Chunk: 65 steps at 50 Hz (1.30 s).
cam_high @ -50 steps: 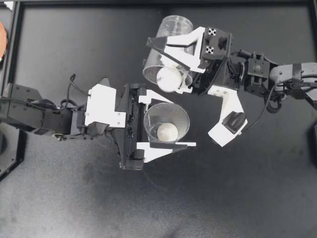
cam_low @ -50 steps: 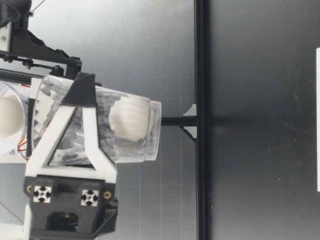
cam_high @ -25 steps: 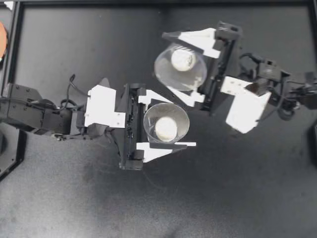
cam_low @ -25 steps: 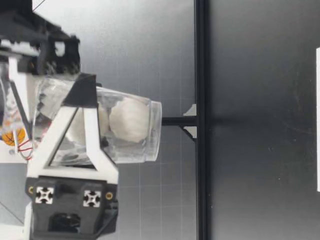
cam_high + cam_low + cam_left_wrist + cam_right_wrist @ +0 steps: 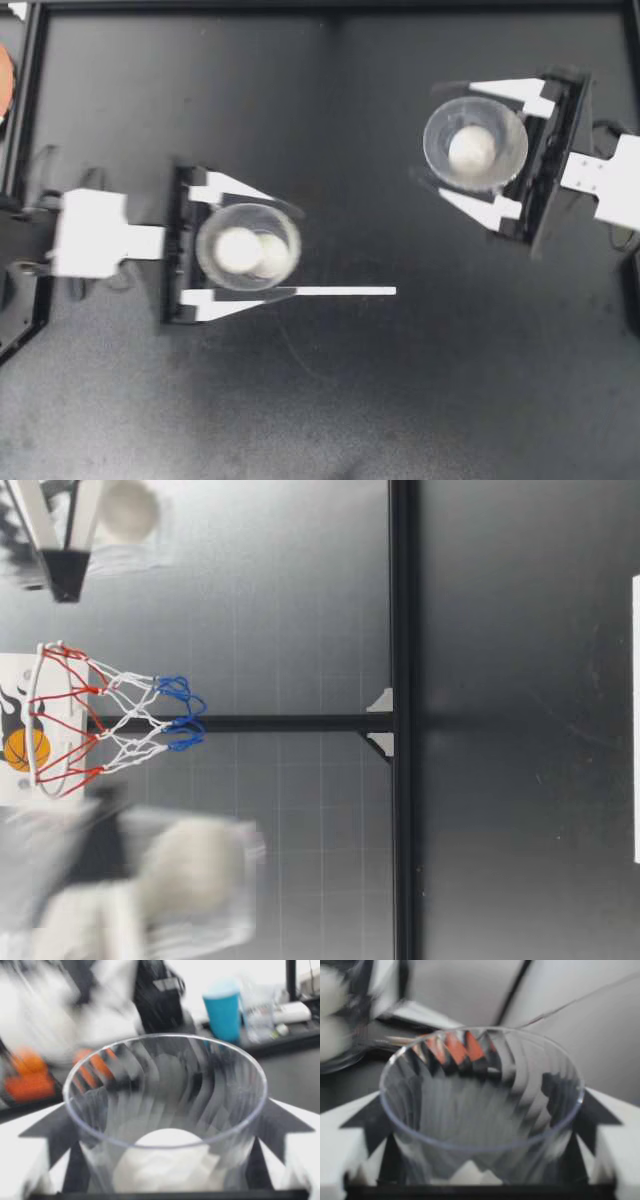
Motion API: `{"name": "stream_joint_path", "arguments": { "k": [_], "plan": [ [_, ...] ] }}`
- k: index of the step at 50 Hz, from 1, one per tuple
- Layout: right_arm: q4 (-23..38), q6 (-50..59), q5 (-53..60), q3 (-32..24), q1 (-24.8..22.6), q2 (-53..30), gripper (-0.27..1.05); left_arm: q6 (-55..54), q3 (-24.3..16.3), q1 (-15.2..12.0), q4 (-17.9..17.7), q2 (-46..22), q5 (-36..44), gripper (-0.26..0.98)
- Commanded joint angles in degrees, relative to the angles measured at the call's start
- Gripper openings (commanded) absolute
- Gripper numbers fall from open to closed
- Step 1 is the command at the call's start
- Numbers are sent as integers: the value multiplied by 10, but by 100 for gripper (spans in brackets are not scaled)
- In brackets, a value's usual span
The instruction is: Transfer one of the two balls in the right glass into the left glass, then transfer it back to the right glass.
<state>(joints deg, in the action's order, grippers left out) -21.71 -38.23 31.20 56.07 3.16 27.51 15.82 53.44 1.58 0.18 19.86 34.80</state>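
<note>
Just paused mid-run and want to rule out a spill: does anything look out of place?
Nothing stands out. The left gripper holds the left glass and the right gripper the right glass, both mouth-up, balls inside, none on the table. Blur hides the left glass's count.

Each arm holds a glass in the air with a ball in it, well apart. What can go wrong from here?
1. The left glass and right glass are far apart. The pour back needs the rims lined up, or the left ball may miss and roll across the table.
2. The right glass already holds the right ball; an incoming one might bounce off it and out.
</note>
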Motion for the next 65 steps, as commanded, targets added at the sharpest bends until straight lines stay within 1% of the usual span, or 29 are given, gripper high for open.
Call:
{"name": "stream_joint_path", "arguments": {
  "k": [1, 9, 13, 19, 26, 32, 38, 45, 54, 65],
  "plan": [
    [5, 67, 2, -3, -17, 4, 72, 53, -5, -23, -16, 34, 2, 71],
    [55, 230, 35, -3, -40, -18, 72, 190, -20, -67, -25, 53, 2, 71],
    [84, 299, 62, -6, -45, -35, 72, 254, -34, -82, -34, 49, 2, 71],
    [147, 384, 92, -19, -45, -71, 72, 346, -62, -91, -57, 42, 3, 71],
    [218, 460, 118, -62, -45, -135, 72, 458, -96, -92, -75, 28, 3, 71],
    [257, 495, 127, -97, -45, -185, 72, 526, -115, -92, -83, 14, 3, 71],
    [275, 513, 134, -129, -45, -223, 72, 583, -124, -92, -83, 0, 3, 71],
    [279, 515, 132, -153, -45, -248, 72, 607, -128, -92, -83, -9, 3, 71],
    [279, 517, 131, -167, -45, -265, 72, 621, -128, -92, -79, -9, 4, 71],
    [282, 532, 125, -183, -45, -285, 72, 674, -127, -91, -78, -11, 4, 71]
  ]
}}
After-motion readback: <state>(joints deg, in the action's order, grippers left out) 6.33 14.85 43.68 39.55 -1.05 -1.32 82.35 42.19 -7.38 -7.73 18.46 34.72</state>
